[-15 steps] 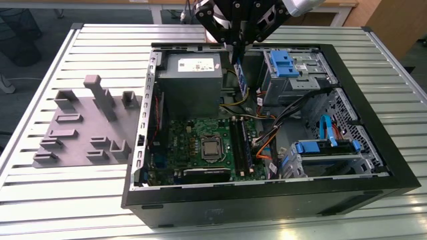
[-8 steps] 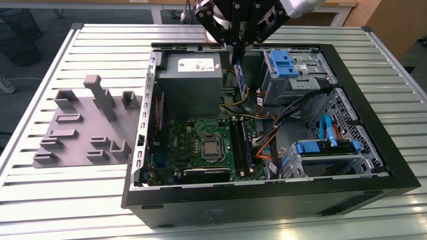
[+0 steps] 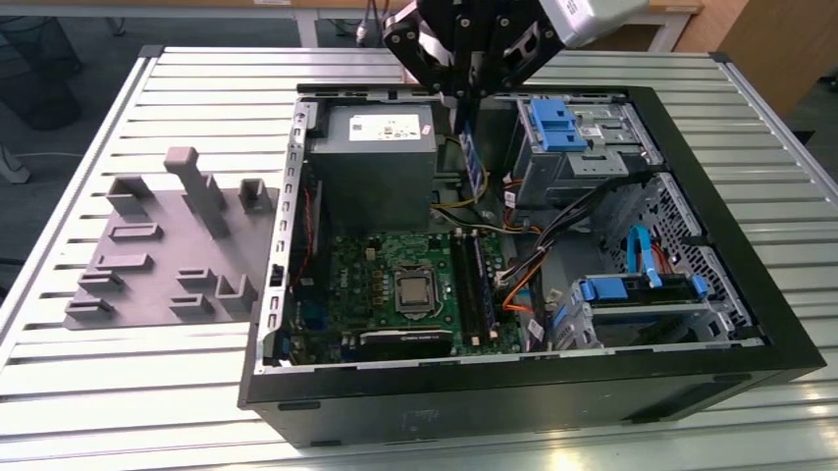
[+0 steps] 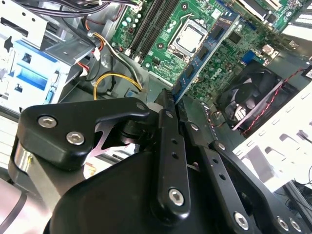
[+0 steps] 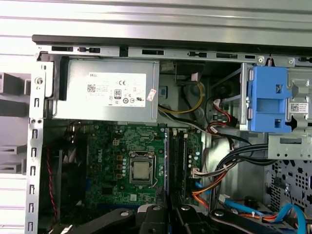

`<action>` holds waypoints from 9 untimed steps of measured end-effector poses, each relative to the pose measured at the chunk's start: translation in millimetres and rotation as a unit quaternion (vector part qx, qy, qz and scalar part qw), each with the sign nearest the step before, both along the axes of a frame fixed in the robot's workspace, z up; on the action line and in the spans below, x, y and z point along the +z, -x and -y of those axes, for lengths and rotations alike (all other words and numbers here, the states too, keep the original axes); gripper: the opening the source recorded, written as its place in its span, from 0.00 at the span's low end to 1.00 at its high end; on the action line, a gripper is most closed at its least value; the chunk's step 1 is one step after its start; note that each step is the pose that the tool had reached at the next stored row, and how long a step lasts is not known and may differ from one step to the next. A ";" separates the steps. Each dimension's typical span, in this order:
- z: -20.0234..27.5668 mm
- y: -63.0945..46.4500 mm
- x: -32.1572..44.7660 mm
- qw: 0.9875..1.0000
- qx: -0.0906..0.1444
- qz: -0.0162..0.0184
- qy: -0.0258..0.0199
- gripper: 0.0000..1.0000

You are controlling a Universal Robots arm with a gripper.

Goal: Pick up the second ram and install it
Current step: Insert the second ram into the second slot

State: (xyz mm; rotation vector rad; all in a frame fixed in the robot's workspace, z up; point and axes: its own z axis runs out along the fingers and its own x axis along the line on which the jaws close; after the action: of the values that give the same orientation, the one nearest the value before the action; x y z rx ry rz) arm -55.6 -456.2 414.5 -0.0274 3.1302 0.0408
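Blue and thin, the second ram (image 4: pixel 207 46) was clamped edge-on between the closed fingers of the gripper (image 4: pixel 171 100) in the second wrist view, its length reaching out over the green motherboard (image 4: pixel 170 19); in the exterior view the gripper (image 3: pixel 461 98) hung above the open computer case (image 3: pixel 733 324), beside the grey power supply (image 3: pixel 373 162), with the ram (image 3: pixel 468 162) pointing down into the case; the grey tray (image 3: pixel 144 245) lay on the table (image 3: pixel 131 392) at the exterior view's left.
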 end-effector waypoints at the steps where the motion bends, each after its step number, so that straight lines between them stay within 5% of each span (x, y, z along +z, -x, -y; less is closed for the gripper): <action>1: 0.0 0.0 -0.6 1.000 0.000 0.000 0.000 0.14; 9: 0.1 0.0 -4.9 1.000 0.000 0.000 0.000 0.14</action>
State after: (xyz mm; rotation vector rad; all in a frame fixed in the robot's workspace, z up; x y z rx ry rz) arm -55.6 -456.3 409.6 -0.0273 3.1302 0.0409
